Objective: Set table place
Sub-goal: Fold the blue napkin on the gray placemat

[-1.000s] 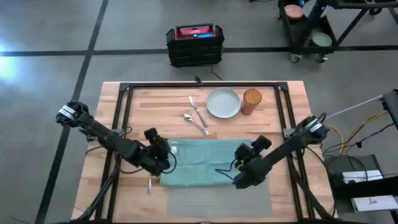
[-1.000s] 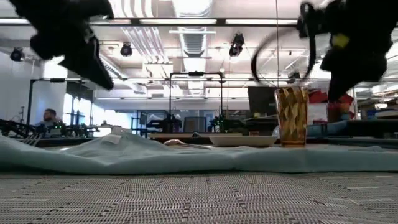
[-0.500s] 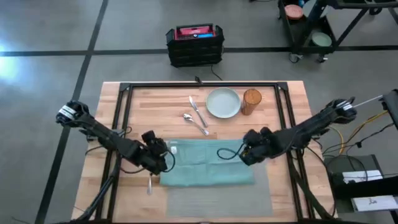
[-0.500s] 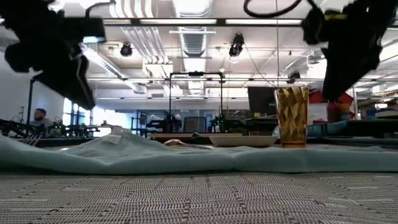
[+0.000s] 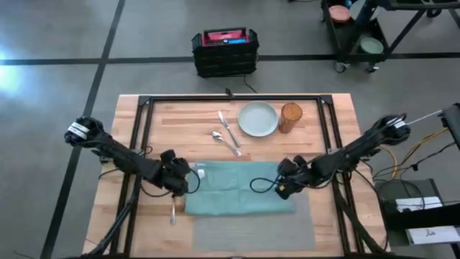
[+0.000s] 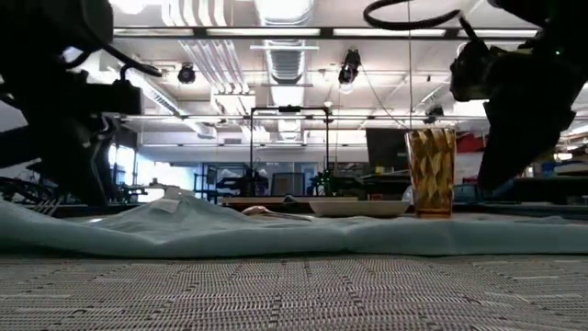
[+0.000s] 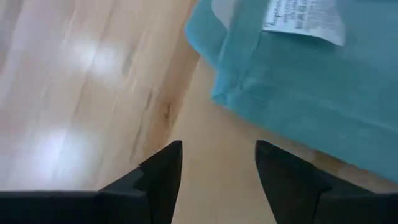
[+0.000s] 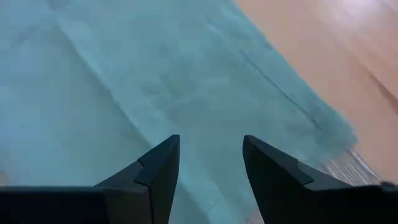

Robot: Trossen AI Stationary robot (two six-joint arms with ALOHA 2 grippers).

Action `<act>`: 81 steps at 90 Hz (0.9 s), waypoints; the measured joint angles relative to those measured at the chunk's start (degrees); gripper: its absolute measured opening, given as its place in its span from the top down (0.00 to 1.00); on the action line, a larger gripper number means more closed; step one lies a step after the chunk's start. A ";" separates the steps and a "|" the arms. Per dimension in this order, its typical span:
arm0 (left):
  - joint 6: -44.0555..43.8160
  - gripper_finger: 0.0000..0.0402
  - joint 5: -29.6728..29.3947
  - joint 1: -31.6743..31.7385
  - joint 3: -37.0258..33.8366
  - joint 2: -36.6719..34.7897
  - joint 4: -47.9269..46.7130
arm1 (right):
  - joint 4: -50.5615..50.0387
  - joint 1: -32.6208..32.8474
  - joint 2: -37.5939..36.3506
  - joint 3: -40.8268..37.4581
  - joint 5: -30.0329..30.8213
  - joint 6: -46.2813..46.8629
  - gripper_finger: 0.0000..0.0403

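Two pincers now sit low at opposite ends of the teal napkin [image 5: 241, 187], both spread wide and empty. The left pincer [image 7: 217, 171] has dropped to the napkin's corner by its label [image 7: 305, 22]. The right pincer [image 8: 210, 165] has swung back from the near edge to the napkin's right end. The napkin lies spread on the placemat [image 5: 251, 229] on the tabletop [image 5: 180, 119]. Plate [image 5: 258, 119], glass [image 5: 290, 117], knife [image 5: 228, 128] and spoon [image 5: 226, 142] wait behind. Judgement: a two-ended grab to fold or shift the napkin.
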 joint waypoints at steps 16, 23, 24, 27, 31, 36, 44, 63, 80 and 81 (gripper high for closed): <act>8.33 0.50 0.05 2.34 -2.11 0.64 9.11 | 2.79 0.02 3.29 -0.02 0.26 -2.63 0.62; 9.60 0.49 0.02 3.01 -2.22 0.77 9.06 | 2.75 0.02 4.22 -0.04 0.24 -2.77 0.63; 9.64 0.49 0.02 3.04 -2.21 0.75 9.08 | 2.73 0.02 4.35 -0.04 0.24 -2.77 0.63; 9.76 0.49 0.02 3.19 -2.03 0.64 9.04 | 2.89 0.02 4.78 -0.05 0.26 -2.75 0.64; 9.80 0.49 0.00 3.22 -1.47 0.50 9.06 | 2.96 0.02 5.13 -0.12 0.26 -2.77 0.64; 9.95 0.49 -0.01 3.22 -0.31 0.37 9.20 | 2.89 0.02 5.63 -0.20 0.33 -2.87 0.65; 10.35 0.50 0.01 3.22 1.36 0.35 8.92 | 2.92 0.02 6.26 -0.22 1.34 -4.04 0.66; 10.42 0.54 0.04 3.23 2.71 0.29 8.56 | 3.05 -0.13 6.71 -0.24 1.77 -5.56 0.68; 10.80 0.58 1.14 3.22 3.39 0.27 8.25 | 3.18 -0.13 6.71 -0.24 1.75 -5.53 0.71; 10.91 0.58 1.14 3.22 3.42 0.27 8.26 | 3.18 -0.13 6.71 -0.24 1.75 -5.51 0.71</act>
